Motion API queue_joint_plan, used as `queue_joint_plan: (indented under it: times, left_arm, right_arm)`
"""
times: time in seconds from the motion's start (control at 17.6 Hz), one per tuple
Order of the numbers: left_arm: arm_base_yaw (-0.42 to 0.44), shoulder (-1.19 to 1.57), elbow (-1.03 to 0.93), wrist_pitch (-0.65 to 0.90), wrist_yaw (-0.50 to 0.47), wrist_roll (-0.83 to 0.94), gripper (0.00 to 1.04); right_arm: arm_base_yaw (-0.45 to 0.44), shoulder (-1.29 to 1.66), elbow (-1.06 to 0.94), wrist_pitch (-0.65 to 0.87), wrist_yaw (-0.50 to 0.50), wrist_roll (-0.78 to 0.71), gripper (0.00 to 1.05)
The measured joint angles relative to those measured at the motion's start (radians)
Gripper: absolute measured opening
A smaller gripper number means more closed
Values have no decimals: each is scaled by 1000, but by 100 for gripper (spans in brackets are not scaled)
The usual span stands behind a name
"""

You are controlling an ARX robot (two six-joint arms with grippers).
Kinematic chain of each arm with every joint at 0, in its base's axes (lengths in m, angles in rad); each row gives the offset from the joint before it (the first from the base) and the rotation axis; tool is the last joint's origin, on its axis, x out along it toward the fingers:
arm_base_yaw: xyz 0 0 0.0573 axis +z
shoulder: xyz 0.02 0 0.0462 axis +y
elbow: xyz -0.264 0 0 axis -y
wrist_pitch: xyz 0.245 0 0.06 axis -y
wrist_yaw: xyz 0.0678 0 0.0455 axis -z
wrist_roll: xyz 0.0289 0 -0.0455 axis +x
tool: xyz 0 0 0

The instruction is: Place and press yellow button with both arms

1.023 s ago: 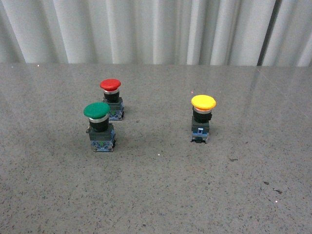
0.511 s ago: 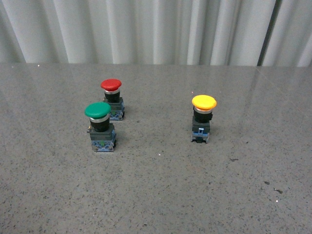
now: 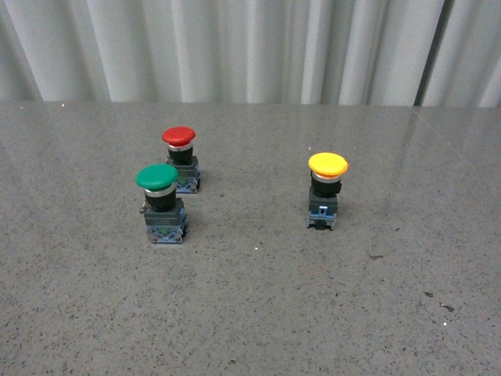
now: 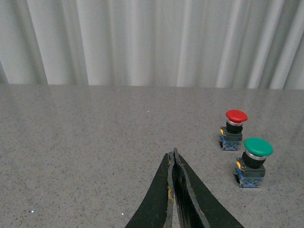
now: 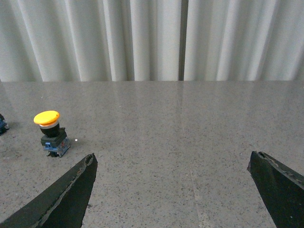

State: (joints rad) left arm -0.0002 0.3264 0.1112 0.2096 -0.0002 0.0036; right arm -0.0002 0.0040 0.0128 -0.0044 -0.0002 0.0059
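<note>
The yellow button (image 3: 327,190) stands upright on the grey table, right of centre in the front view, and it shows again in the right wrist view (image 5: 50,134). No arm appears in the front view. In the left wrist view my left gripper (image 4: 173,153) is shut with nothing between its fingers, well short of the buttons. My right gripper (image 5: 172,160) is open wide over bare table, and the yellow button stands beyond one of its fingertips (image 5: 89,161).
A green button (image 3: 160,203) and a red button (image 3: 181,159) stand close together left of centre, both also in the left wrist view as green (image 4: 254,162) and red (image 4: 233,129). White pleated curtain (image 3: 250,47) closes off the table's far edge.
</note>
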Motion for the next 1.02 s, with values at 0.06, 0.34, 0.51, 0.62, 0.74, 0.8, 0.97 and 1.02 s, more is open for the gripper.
queue_joint_plan:
  times: [0.06,0.34,0.51,0.62,0.74,0.8,0.97,1.02]
  left_arm:
    - [0,-16,-9,-3,0,0,2]
    - [0,-84,-51,-32,0,0,2]
    - [0,-116,-61,-49,0,0,2]
    - [0,-139,-69,-63,0,0,2]
    - [0,-290,-96,-243,3,0,2]
    - [0,-315,-95,-193,0,-1,2]
    - [0,-315,-97,-215,0,-1,2]
    - [0,-315,-97,-209,0,-1,2]
  right_arm:
    - [0,0,0,0,0,0,98]
    - [0,0,0,0,0,0,98]
    - [0,0,0,0,0,0,98]
    - [0,0,0,0,0,0,98]
    - [0,0,0,0,0,0,98]
    - [0,0,0,0,0,0,98]
    - [0,0,0,0,0,0,98]
    - [0,0,0,-1,0,0,98]
